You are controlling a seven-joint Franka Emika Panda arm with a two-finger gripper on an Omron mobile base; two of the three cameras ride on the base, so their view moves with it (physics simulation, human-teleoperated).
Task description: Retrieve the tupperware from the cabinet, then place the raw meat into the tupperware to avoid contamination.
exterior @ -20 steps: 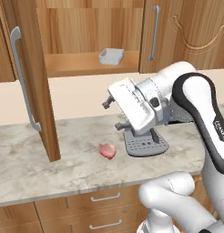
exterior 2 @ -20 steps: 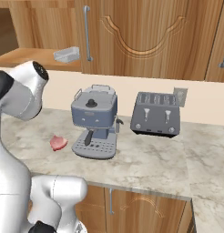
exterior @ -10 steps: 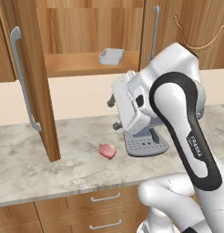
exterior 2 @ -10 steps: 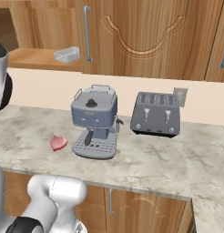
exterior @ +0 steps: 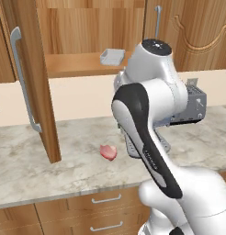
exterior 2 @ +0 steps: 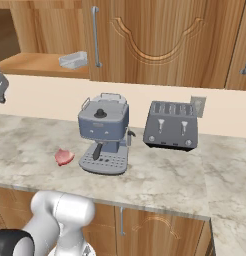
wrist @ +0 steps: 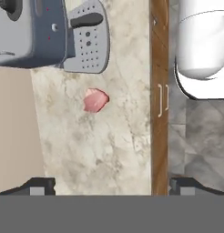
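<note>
The hand [wrist: 111, 185] is spread to its widest and grips nothing; its two dark fingertips [wrist: 38, 185] stand far apart, looking down on the marble table [wrist: 114, 136]. Below it the raw meat [wrist: 95, 100] lies bare on the table, well apart from the fingertips. Just right of the meat stands the grey coffee machine [exterior 2: 104, 131], its drip tray close to the lump but not touching. Farther right along the table sits the toaster [exterior 2: 171, 125]. Up on the wall, the cabinet [exterior: 87, 34] is open, its door [exterior: 30, 78] swung out to the left with the long grey handle [exterior: 22, 78] showing. The tupperware [exterior: 112, 57] rests on the wooden shelf [exterior: 73, 64] inside, toward its right end.
</note>
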